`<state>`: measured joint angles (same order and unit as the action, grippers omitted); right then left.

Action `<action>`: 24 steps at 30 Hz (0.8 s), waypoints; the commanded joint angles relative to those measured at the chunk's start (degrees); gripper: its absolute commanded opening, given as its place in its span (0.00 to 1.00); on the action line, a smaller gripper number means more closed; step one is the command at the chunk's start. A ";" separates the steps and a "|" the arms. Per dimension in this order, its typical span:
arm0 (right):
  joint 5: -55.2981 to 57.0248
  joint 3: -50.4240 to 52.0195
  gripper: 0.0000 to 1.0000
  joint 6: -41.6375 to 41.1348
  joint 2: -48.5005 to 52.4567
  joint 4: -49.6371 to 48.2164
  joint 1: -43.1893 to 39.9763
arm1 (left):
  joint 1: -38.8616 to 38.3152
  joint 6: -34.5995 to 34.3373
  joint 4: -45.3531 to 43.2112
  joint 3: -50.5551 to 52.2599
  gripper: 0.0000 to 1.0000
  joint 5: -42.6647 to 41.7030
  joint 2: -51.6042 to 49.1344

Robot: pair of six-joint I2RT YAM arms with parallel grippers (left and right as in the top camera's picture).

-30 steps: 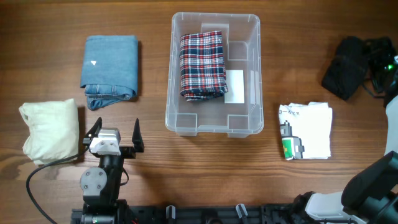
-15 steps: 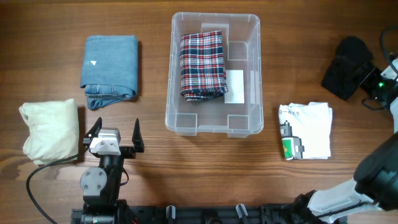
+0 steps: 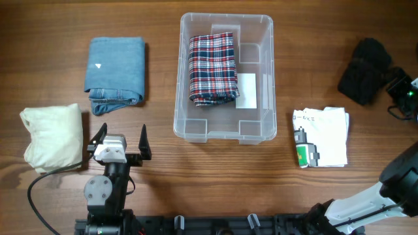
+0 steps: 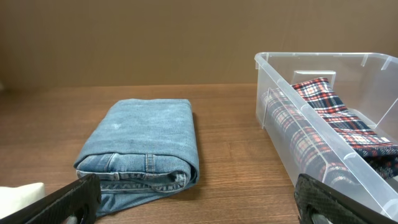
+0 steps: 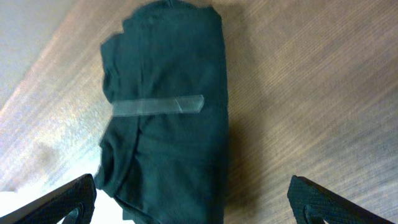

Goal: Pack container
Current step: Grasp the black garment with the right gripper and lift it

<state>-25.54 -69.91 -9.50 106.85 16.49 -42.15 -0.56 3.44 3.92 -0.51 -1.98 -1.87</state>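
The clear container point(image 3: 225, 134) stands at the table's middle back and holds a folded plaid garment point(image 3: 212, 68) beside its white label point(image 3: 246, 91). My left gripper point(image 3: 121, 140) is open and empty near the front left. In its wrist view, its fingers point(image 4: 199, 202) frame folded jeans point(image 4: 143, 146) on the left and the container point(image 4: 283, 118) with the plaid garment point(image 4: 336, 118) on the right. My right gripper point(image 3: 406, 91) is at the far right edge, beside a black garment point(image 3: 362, 70). In its wrist view it is open point(image 5: 196, 205) above that dark garment point(image 5: 168, 137).
Folded jeans point(image 3: 115, 68) lie at the back left. A cream garment point(image 3: 53, 136) lies at the left edge. A white printed garment point(image 3: 321, 137) lies right of the container. A clear strip point(image 5: 158, 106) lies across the dark garment.
My right gripper has moved lower and a little forward, still open above the black garment on the table. The left arm has not moved.
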 commanded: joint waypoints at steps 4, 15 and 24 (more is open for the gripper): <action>-1.51 -6.95 1.00 -2.03 3.17 3.82 0.22 | 0.46 0.81 0.44 0.20 1.00 0.13 0.17; -1.40 -20.55 1.00 1.18 13.25 17.07 0.37 | 0.46 0.81 0.44 0.20 1.00 0.13 0.17; -10.82 -20.63 1.00 1.38 17.73 13.09 0.68 | 0.46 0.81 0.44 0.20 1.00 0.13 0.17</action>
<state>-30.39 -89.21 -8.71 122.21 30.65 -42.06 -0.56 3.44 3.92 -0.51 -1.98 -1.87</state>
